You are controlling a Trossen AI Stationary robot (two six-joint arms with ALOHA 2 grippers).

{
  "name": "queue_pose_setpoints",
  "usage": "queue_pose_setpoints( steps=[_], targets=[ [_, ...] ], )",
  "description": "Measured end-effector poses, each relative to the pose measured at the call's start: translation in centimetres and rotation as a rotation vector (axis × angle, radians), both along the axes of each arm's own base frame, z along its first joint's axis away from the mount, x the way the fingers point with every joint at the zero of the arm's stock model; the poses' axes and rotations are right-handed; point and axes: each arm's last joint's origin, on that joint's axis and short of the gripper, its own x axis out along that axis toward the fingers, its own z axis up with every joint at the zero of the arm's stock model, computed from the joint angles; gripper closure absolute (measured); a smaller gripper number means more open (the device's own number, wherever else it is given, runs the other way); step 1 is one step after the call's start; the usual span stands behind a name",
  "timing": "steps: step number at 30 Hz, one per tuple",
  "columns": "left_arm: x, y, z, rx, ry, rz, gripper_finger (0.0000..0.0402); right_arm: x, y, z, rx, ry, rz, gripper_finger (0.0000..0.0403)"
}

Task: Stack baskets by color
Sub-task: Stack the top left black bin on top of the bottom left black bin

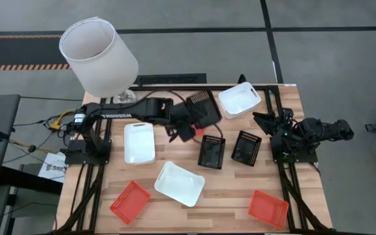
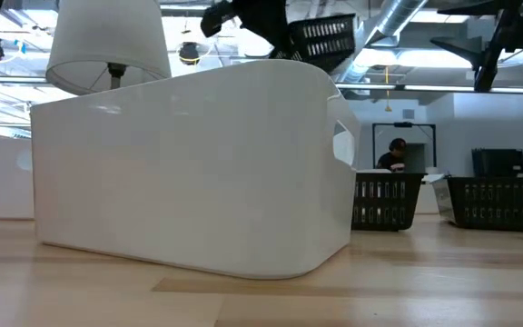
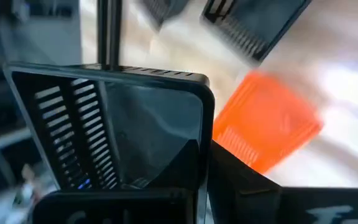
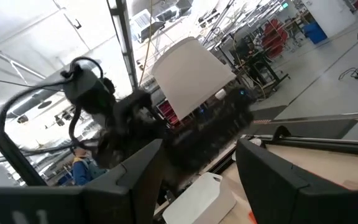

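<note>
At the table's far middle, we see a black basket [image 1: 203, 108] lifted clear of the wood, pinched by the left gripper [image 1: 187, 123] whose fingers are closed on its wall; the left wrist view shows the slotted wall of that basket [image 3: 114, 134] right against the gripper, and the low view shows it hanging high in the air [image 2: 320, 36]. Two more black baskets [image 1: 212, 151] and [image 1: 246, 147] sit side by side on the table, just in front of the lifted one, apart from each other. We count three white baskets: one at the far right [image 1: 239, 100], one beside the left arm [image 1: 139, 142], one tilted near the front middle [image 1: 179, 184], which fills the low view [image 2: 189, 163]. Two orange baskets show in the high view, one at the front left [image 1: 129, 202] and one at the front right [image 1: 268, 209]; a third is mostly hidden under the left gripper. The right gripper [image 1: 266, 122] waits over the table's right edge, fingers spread wide, holding nothing. A big white lampshade [image 1: 98, 57] stands at the far left corner. A person [image 2: 394, 154] sits in the room behind the table.
</note>
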Motion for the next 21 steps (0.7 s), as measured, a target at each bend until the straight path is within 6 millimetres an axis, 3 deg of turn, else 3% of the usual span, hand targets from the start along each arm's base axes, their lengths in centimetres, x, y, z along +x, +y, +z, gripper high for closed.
queue_pose_setpoints(
  steps=[10, 21],
  targets=[
    [1.5, -1.7, -2.0, 0.079, 0.106, -0.334, 0.04, 0.0, 0.0, 0.0, -0.008, 0.004, -0.002, 0.0178],
    [5.0, -3.0, -8.1, 0.088, 0.221, -0.406, 0.0401, 0.0, 0.0, -0.2, -0.008, 0.024, 0.008, 0.0178]
  ],
)
